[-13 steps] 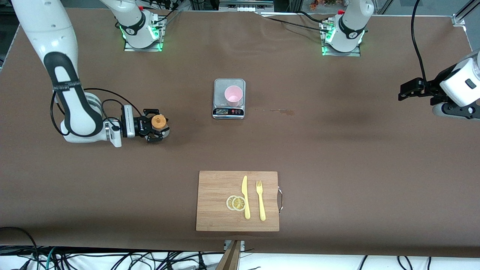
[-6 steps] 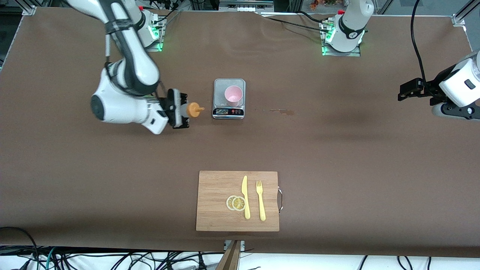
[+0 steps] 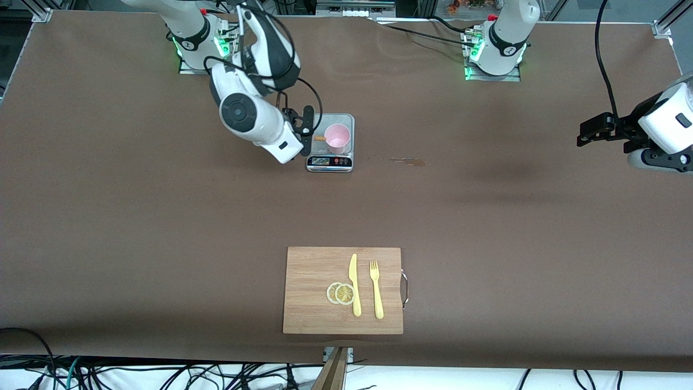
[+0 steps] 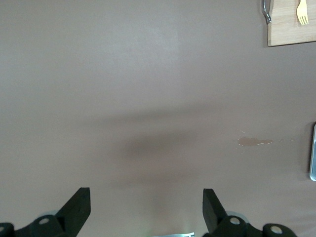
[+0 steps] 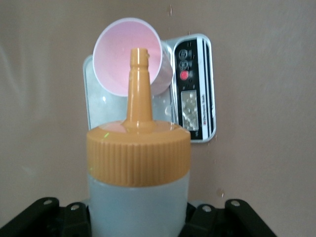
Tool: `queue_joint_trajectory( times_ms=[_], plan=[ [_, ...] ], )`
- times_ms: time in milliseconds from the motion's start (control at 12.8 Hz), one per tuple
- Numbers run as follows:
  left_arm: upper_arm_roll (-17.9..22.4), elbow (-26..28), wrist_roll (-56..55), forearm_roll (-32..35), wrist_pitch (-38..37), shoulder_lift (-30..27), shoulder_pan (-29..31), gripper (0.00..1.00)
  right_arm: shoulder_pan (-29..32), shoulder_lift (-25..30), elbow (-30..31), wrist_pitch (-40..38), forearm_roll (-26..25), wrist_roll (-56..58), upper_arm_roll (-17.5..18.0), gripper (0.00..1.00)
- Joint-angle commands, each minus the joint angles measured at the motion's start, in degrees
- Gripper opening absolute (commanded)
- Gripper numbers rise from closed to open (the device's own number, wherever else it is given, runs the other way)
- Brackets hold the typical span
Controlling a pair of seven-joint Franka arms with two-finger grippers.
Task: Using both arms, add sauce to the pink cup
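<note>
Sauce bottle (image 5: 138,197): small translucent squeeze bottle with an orange ribbed cap and nozzle. Judged light and soft-walled; the body will yield under pressure and discharge through the tip.
Grip point: the whitish body below the cap. The ribbed cap is judged too stiff to squeeze.
Bottle position: tipped on its side, nozzle over the rim of the pink cup (image 3: 338,137).
Pink cup: thin translucent plastic tumbler, upright on a small kitchen scale (image 3: 331,161). Judged very light, easily tipped by a nudge from the nozzle. It appears empty.
Right claw (image 3: 307,131): pressed in on the bottle body from both sides, held over the scale's edge toward the right arm's end of the tabletop (image 3: 487,216).
Left claw (image 4: 146,210): fingers spread wide, holding nothing. It waits above bare tabletop toward the left arm's end.
Other items: cutting board (image 3: 311,271) with knife (image 3: 354,284), fork (image 3: 376,290) and lemon slices (image 3: 340,293), nearer the front camera, well apart from the scale.
</note>
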State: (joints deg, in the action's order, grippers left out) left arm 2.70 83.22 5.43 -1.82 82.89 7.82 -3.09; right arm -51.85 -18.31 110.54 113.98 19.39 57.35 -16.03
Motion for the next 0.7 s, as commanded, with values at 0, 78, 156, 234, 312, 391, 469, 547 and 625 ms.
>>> queue_joint_trajectory(
  times_ms=[0,78,156,234,312,391,469,547,625],
  plan=[
    [-0.1,-2.6,1.2,0.7,-1.0,1.4,0.1,1.00,-1.5,2.2,1.3,-2.1,-9.4,-11.0,3.4,0.00],
    [-0.1,-2.6,1.2,0.7,-1.0,1.4,0.2,1.00,-2.3,2.1,1.2,-3.4,-12.3,-14.5,4.3,0.00],
    [-0.1,-2.6,1.2,0.7,-1.0,1.4,0.2,1.00,-2.4,2.2,1.0,-4.4,-14.0,-17.1,5.7,0.00],
    [-0.1,-2.5,1.2,0.7,-1.0,1.4,0.2,1.00,-2.4,2.0,0.3,-5.3,-15.8,-18.9,7.0,0.00],
    [-0.1,-2.6,1.2,0.7,-1.0,1.4,0.2,1.00,-2.6,1.8,-0.5,-7.3,-17.9,-21.0,8.1,0.00],
    [-0.1,-2.6,1.2,0.7,-1.0,1.4,0.2,1.00,-2.6,1.4,-1.7,-9.5,-20.4,-22.5,9.4,0.00],
    [-0.1,-2.6,1.2,0.7,-1.0,1.4,0.1,1.00,-2.6,1.3,-2.5,-11.1,-22.3,-23.6,10.2,0.00],
    [-0.1,-2.6,1.2,0.7,-1.0,1.4,0.2,1.00,-2.6,1.1,-3.4,-12.2,-22.6,-23.6,10.3,0.00],
    [-0.1,-2.6,1.2,0.7,-1.0,1.4,0.2,1.00,-2.6,0.8,-4.0,-13.2,-23.5,-23.6,10.3,0.00]
  ],
)
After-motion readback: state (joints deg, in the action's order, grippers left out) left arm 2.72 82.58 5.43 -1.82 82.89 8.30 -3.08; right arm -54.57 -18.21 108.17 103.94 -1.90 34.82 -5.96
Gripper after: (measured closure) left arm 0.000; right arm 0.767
